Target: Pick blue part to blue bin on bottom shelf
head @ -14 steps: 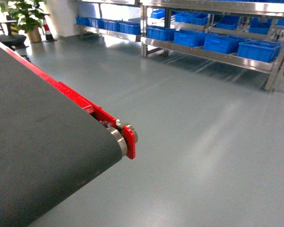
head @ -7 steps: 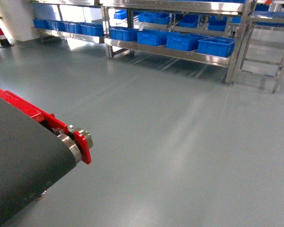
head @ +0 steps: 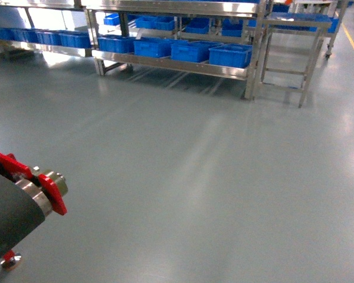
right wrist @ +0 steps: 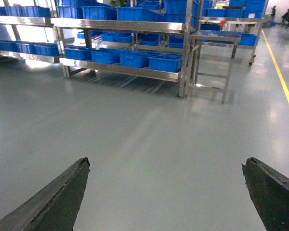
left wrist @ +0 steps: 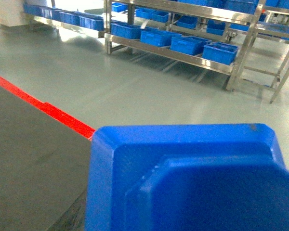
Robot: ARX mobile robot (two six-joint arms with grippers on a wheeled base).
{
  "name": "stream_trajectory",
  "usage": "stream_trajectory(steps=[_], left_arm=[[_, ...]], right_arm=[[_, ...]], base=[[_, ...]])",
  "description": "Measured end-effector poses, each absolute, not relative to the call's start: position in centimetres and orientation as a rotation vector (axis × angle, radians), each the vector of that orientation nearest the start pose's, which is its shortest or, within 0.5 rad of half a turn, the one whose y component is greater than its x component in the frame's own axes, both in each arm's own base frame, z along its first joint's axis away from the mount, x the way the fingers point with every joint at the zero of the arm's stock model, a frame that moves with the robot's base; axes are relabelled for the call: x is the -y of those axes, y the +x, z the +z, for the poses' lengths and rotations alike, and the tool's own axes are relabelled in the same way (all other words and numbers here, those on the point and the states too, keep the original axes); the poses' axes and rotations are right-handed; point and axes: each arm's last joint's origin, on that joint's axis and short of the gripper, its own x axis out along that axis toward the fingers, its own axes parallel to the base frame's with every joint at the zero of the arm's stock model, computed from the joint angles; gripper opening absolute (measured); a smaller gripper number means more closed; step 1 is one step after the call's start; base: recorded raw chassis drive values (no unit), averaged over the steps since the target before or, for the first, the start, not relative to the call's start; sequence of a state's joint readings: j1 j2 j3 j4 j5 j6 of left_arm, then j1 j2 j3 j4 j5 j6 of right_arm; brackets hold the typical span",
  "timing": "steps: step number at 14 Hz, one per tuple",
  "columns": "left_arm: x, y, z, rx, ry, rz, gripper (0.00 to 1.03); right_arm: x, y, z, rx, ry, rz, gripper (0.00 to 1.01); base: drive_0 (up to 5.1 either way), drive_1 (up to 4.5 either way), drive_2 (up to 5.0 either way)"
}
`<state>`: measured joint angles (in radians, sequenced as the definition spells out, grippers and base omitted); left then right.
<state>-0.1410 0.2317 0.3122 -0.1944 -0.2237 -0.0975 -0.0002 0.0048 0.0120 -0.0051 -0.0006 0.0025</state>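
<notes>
Floor [head: 212, 177]: smooth grey-green, glossy, streaked with pale light reflections. Steel shelving rack [head: 165, 62] along far side, rows of blue crates [head: 192, 50] on its lower tier. Small steel-frame stand [head: 289, 59] just beside it. Yellow floor line [right wrist: 282, 72] at right.

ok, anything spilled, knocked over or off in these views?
Nothing stands out. The floor shows only reflections, no spill. The blue bins sit in a row on the bottom shelf. The right gripper is open and empty. A large blue object fills the left wrist view; what it is can't be told.
</notes>
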Motion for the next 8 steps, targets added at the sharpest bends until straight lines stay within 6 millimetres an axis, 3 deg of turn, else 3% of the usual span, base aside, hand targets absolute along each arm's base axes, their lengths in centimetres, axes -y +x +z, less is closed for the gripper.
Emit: stream_trajectory(steps=[8], left_arm=[[0.74, 9.77, 23.27, -0.108, -0.077, 0.088, 0.44]], right_arm=[[0.00, 9.73, 16.68, 0.002, 0.002, 0.000, 0.98]], base=[[-1.6, -1.59, -1.6]])
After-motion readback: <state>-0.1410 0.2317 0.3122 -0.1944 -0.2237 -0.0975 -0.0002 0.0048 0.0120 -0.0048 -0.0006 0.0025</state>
